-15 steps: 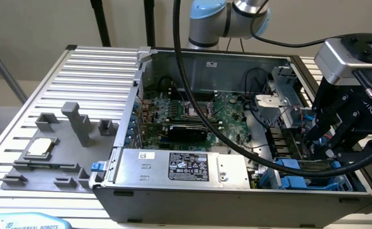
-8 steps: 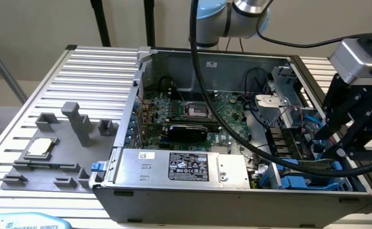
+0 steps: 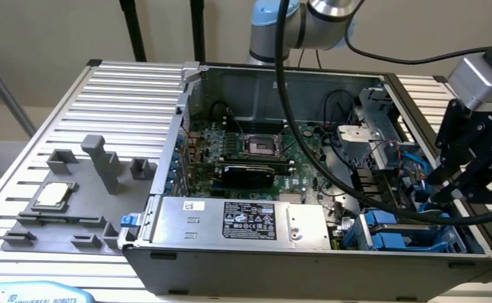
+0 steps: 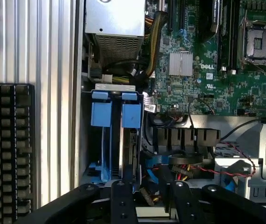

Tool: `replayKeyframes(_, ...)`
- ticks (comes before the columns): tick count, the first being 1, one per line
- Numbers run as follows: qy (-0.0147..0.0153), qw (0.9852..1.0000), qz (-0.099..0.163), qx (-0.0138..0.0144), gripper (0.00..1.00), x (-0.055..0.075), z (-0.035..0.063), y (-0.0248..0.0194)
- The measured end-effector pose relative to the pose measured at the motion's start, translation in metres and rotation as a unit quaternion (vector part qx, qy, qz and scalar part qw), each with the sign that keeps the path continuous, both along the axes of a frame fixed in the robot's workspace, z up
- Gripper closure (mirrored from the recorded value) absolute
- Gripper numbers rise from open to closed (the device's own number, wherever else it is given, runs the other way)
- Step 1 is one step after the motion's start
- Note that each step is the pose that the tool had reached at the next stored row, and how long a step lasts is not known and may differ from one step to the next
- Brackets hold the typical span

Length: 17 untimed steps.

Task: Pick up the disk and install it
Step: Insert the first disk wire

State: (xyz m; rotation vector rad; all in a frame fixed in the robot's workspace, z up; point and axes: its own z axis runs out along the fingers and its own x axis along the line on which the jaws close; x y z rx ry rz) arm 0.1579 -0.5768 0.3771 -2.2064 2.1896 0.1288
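Open-jawed and empty, our tool [image 4: 147,189] hovers near the blue-framed disk [image 4: 130,140] standing on edge inside the computer case [image 3: 313,268].

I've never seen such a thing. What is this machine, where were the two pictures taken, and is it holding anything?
It is a robot arm with a gripper, working over an open computer case on a metal table. One picture comes from a camera off to the side. The other comes from a camera on the arm's wrist, looking into the case. The jaws stand apart, holding nothing. Near them the disk, in its blue carrier, stands on edge in the drive bay. A grey holder beside the case carries a small chip.
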Motion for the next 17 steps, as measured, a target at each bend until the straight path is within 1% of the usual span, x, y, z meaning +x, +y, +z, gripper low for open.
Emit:
replayKeyframes(1,0.0,1.0,0.0,-0.0003,0.69,0.001,-0.0018,0.0017)
replayKeyframes(2,0.0,1.0,0.0,-0.0009,0.69,0.002,-0.0035,0.0035)
replayKeyframes(3,0.0,1.0,0.0,-0.0013,0.76,0.004,-0.0054,0.0051)
replayKeyframes(6,0.0,1.0,0.001,-0.0028,0.76,0.008,-0.0108,0.0095)
replayKeyframes(8,0.0,1.0,0.001,-0.0031,0.76,0.008,-0.0146,0.0113)
replayKeyframes(12,0.0,1.0,0.002,-0.0033,0.76,0.008,-0.0192,0.0129)
replayKeyframes(14,0.0,1.0,0.003,-0.0033,0.74,0.008,-0.0199,0.0136)
replayKeyframes(15,0.0,1.0,0.003,-0.0033,0.68,0.007,-0.0201,0.0137)
replayKeyframes(17,0.0,1.0,0.005,-0.0033,0.68,0.003,-0.0204,0.0138)
